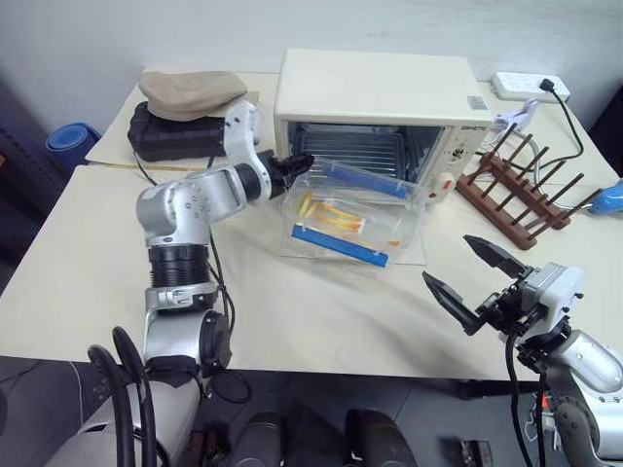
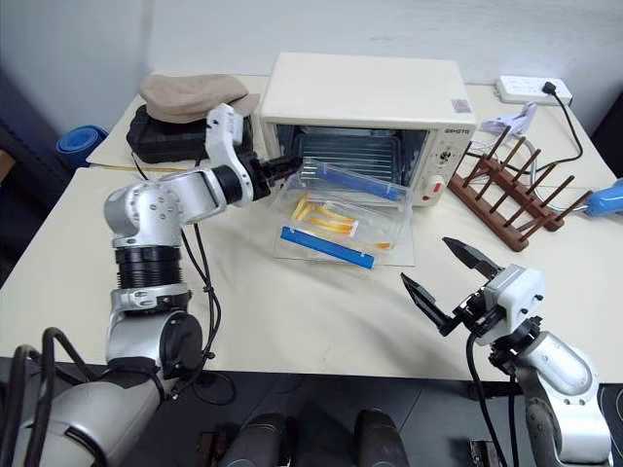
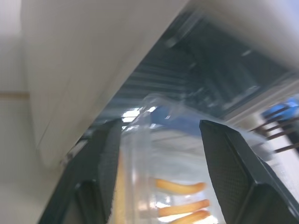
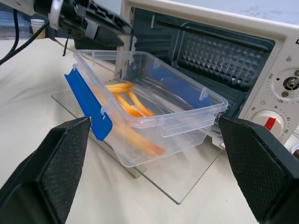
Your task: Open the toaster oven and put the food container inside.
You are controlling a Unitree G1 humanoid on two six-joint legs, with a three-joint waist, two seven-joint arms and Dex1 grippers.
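The cream-white toaster oven stands at the back of the table with its glass door dropped flat. The clear food container, with blue clips and orange strips inside, lies tilted on that door, its far end at the oven's mouth. My left gripper is at the container's left far corner. In the left wrist view its fingers stand apart with the container's rim between them, close to one finger. My right gripper hangs open near the table's front right, apart from the container, holding nothing.
A black case with a beige cap sits left of the oven. A wooden rack stands right of it, with a power strip and its cable behind. A blue object lies at the far right edge.
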